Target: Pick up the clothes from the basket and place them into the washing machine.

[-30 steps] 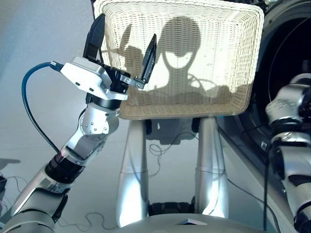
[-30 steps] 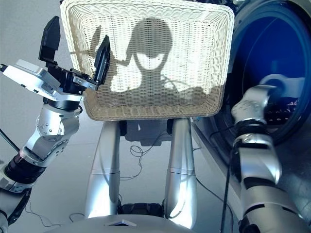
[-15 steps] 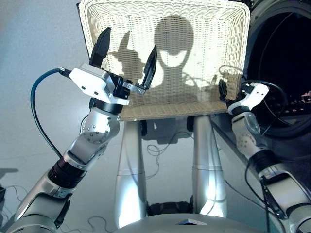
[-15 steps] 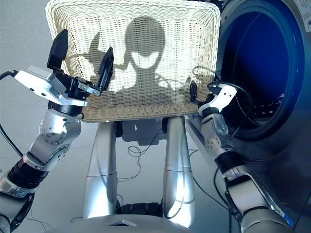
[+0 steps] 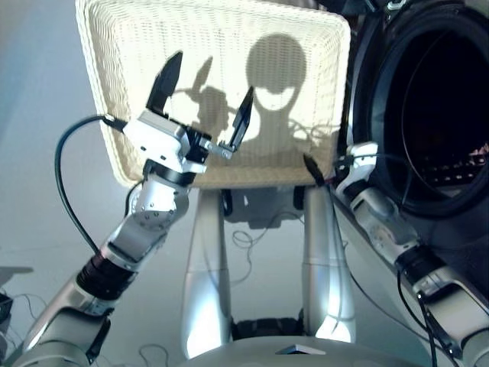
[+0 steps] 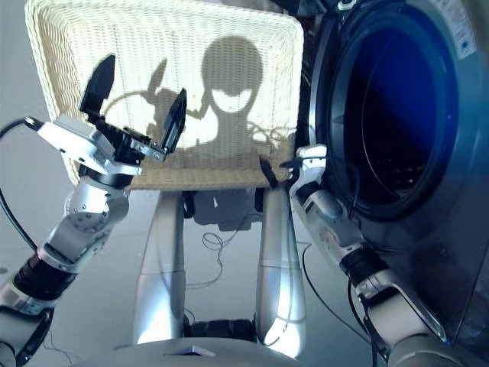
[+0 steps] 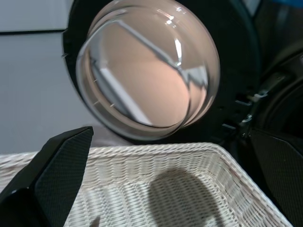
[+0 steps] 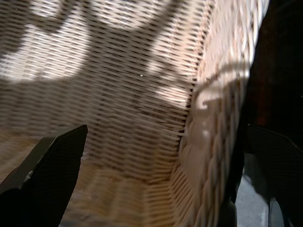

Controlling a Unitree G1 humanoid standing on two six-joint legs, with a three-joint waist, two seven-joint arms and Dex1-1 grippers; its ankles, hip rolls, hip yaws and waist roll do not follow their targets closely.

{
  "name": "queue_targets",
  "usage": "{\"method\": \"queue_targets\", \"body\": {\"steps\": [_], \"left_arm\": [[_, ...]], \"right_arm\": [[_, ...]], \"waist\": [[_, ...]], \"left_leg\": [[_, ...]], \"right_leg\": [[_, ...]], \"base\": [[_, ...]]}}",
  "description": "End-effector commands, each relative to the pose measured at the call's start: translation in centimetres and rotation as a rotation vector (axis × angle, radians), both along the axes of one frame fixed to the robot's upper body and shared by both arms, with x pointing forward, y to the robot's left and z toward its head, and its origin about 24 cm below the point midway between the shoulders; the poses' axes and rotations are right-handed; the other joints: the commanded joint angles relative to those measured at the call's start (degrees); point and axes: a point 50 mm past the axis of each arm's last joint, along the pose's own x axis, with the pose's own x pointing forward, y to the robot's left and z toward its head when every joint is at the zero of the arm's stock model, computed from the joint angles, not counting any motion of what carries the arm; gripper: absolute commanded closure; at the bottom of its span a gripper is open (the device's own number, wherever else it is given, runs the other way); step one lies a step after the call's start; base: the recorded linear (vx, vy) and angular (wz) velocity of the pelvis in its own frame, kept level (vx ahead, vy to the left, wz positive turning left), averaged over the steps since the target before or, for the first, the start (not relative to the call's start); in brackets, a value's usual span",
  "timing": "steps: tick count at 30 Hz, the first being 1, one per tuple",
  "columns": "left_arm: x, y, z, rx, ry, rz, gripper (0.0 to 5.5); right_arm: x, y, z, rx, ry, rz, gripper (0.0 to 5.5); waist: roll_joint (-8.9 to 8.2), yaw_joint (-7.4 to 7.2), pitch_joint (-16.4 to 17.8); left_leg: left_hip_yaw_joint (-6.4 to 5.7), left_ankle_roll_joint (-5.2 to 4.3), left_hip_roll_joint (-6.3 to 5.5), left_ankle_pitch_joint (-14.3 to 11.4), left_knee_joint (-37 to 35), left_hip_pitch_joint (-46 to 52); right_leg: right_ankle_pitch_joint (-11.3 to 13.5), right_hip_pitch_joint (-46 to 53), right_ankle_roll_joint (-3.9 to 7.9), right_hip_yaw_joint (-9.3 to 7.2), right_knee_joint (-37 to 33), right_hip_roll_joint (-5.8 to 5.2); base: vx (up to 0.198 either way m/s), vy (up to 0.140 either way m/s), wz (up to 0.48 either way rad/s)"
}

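Two arms: both raised before the cream wicker basket [image 5: 130, 53], nothing held in either.
Left gripper [image 5: 202, 103]: jaws spread wide, empty, over the basket's near left part; woven floor just beyond the fingertips.
Right gripper [image 6: 276, 167]: jaws parted, astride the basket's near right corner, wicker wall between the fingers.
Basket: no garment visible inside.
Washing machine [image 6: 397, 107]: just right of the right jaws, drum mouth dark.
Door [image 7: 147, 71]: swung open, bulging glass beyond the basket's far rim, ahead of the left jaws.
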Motion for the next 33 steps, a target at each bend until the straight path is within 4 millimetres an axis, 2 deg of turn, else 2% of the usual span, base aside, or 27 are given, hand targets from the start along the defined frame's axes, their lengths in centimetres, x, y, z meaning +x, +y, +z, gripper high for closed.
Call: {"method": "queue_targets", "body": {"steps": [1, 4, 6, 8, 11, 13, 14, 16, 17, 18, 19, 21, 23, 24, 26, 28, 29, 33], "left_arm": [[-0.5, 0.7, -1.4, -0.113, 0.073, -0.051, 0.00], [0.4, 1.3, -6.5, -0.164, 0.311, -0.032, 0.00], [0.7, 1.6, -8.8, -0.189, 0.415, -0.022, 0.00], [0.8, 2.4, -12.6, -0.178, 0.560, 0.045, 0.00], [-0.1, 3.8, -17.3, -0.139, 0.733, 0.164, 0.00], [-0.3, 4.2, -18.1, -0.139, 0.762, 0.181, 0.00], [-1.4, 5.2, -20.4, -0.134, 0.855, 0.240, 0.00], [-2.0, 5.8, -21.0, -0.119, 0.876, 0.274, 0.00], [-3.7, 6.7, -23.2, -0.127, 0.975, 0.321, 0.00], [-3.7, 6.7, -23.2, -0.127, 0.975, 0.321, 0.00], [-5.6, 7.5, -25.0, -0.108, 1.061, 0.356, 0.00], [-7.9, 8.0, -26.9, -0.080, 1.167, 0.393, 0.00], [-10.2, 8.7, -28.7, -0.023, 1.275, 0.433, 0.00], [-10.2, 8.7, -28.7, -0.023, 1.275, 0.433, 0.00], [-13.1, 9.1, -30.6, 0.025, 1.413, 0.472, 0.00], [-13.7, 9.3, -30.9, 0.036, 1.438, 0.481, 0.00], [-15.1, 9.6, -31.7, 0.076, 1.505, 0.512, 0.00], [-16.2, 9.5, -32.3, 0.119, 1.562, 0.550, 0.00]], "right_arm": [[-1.1, -1.0, 0.2, -0.066, -0.093, -0.033, 0.00], [-1.7, -2.7, -2.7, -0.126, 0.007, -0.131, 0.00], [-2.2, -3.8, -4.3, -0.070, 0.084, -0.213, 0.00], [-3.1, -4.6, -6.6, -0.064, 0.171, -0.294, 0.00], [-4.6, -5.3, -9.1, -0.109, 0.274, -0.351, 0.00], [-5.1, -5.5, -9.7, -0.098, 0.302, -0.370, 0.00], [-6.6, -6.1, -11.5, -0.095, 0.383, -0.436, 0.00], [-7.3, -6.1, -12.0, -0.096, 0.410, -0.446, 0.00], [-9.0, -6.4, -13.4, -0.061, 0.479, -0.485, 0.00], [-9.0, -6.4, -13.4, -0.061, 0.480, -0.485, 0.00], [-10.8, -6.7, -14.7, -0.051, 0.552, -0.506, 0.00], [-12.3, -6.8, -15.7, -0.036, 0.607, -0.517, 0.00], [-13.8, -7.0, -16.6, -0.036, 0.669, -0.523, 0.00], [-13.8, -7.0, -16.6, -0.036, 0.669, -0.523, 0.00], [-15.7, -7.0, -17.7, -0.054, 0.742, -0.531, 0.00], [-16.1, -7.1, -17.9, -0.054, 0.759, -0.535, 0.00], [-17.4, -7.2, -18.5, -0.043, 0.806, -0.569, 0.00], [-18.6, -7.0, -19.2, -0.041, 0.858, -0.589, 0.00]], "waist": [[-1.00, -0.51, -0.94], [-1.24, -0.31, -0.94], [-1.28, -0.11, -0.95], [-1.24, 0.06, -1.80], [-1.48, 0.20, -4.00], [-1.62, 0.21, -5.15], [-1.77, 0.09, -7.50], [-1.76, 0.08, -8.46], [-1.55, 0.08, -10.71], [-1.55, 0.09, -10.61], [-1.41, 0.22, -12.71], [-1.25, 0.21, -14.58], [-1.13, 0.22, -16.56], [-1.12, 0.21, -16.53], [-0.88, 0.20, -19.12], [-0.89, 0.16, -19.73], [-1.01, 0.23, -20.94], [-1.26, 0.29, -22.88]], "left_leg": [[4.55, 3.00, -2.50, 6.83, -14.68, 9.96], [3.94, 2.71, -2.60, 7.88, -20.45, 18.93], [3.90, 2.58, -2.48, 8.33, -23.55, 24.59], [3.81, 2.41, -2.24, 8.90, -27.44, 31.13], [3.35, 1.99, -2.19, 9.54, -31.61, 38.45], [3.16, 1.94, -2.15, 9.87, -33.22, 40.39], [3.07, 1.86, -2.02, 10.16, -35.93, 44.25], [3.11, 1.80, -1.99, 10.32, -37.67, 46.36], [3.38, 1.65, -1.86, 10.53, -39.95, 49.44], [3.38, 1.65, -1.85, 10.55, -40.06, 49.64], [3.55, 1.57, -1.60, 10.80, -42.08, 52.40], [3.82, 1.39, -1.49, 11.21, -44.12, 54.82], [3.91, 1.25, -1.28, 11.48, -45.72, 56.59], [3.91, 1.24, -1.28, 11.48, -45.74, 56.64], [3.81, 0.83, -0.89, 11.36, -46.40, 58.14], [3.81, 0.76, -0.78, 11.22, -46.40, 58.56], [3.59, 0.75, -0.61, 11.05, -46.40, 59.44], [3.62, 0.67, -0.41, 10.41, -46.40, 61.01]], "right_leg": [[2.96, 8.95, -0.66, -4.93, -8.12, 1.19], [3.90, 17.71, -0.18, -5.88, -13.81, 0.67], [4.50, 23.43, 0.08, -6.41, -17.11, 0.33], [5.23, 29.64, 0.32, -6.91, -21.00, 0.17], [6.13, 37.31, 0.41, -7.57, -25.59, 0.07], [6.47, 39.29, 0.47, -7.78, -27.05, 0.13], [6.95, 43.47, 0.70, -8.17, -29.94, -0.01], [6.98, 45.39, 0.78, -8.29, -31.37, 0.03], [7.16, 48.31, 0.93, -8.55, -33.42, -0.04], [7.17, 48.50, 0.92, -8.56, -33.50, -0.02], [7.39, 50.93, 1.06, -8.82, -35.14, -0.17], [7.83, 53.28, 1.35, -9.14, -36.84, -0.33], [8.09, 55.10, 1.54, -9.31, -38.25, -0.43], [8.10, 55.17, 1.54, -9.32, -38.29, -0.42], [8.12, 57.09, 1.71, -9.59, -39.62, -0.58], [8.05, 57.66, 1.75, -9.78, -39.81, -0.58], [7.77, 58.78, 1.70, -9.86, -39.80, -0.58], [6.92, 60.68, 1.66, -10.35, -39.79, -0.53]], "base": [[0.140, -0.007, 0.022], [0.140, -0.018, 0.011], [0.147, 0.006, -0.014], [0.164, 0.014, -0.014], [0.162, -0.004, -0.047], [0.142, -0.006, 0.005], [0.186, 0.015, 0.044], [0.183, 0.021, 0.020], [0.117, 0.020, -0.015], [0.221, 0.031, -0.024], [0.152, 0.019, 0.011], [0.169, 0.021, 0.028], [0.101, 0.012, 0.055], [0.090, 0.012, 0.018], [0.100, 0.008, -0.024], [0.067, -0.007, -0.013], [0.089, -0.015, 0.004], [0.076, -0.013, 0.072]]}}
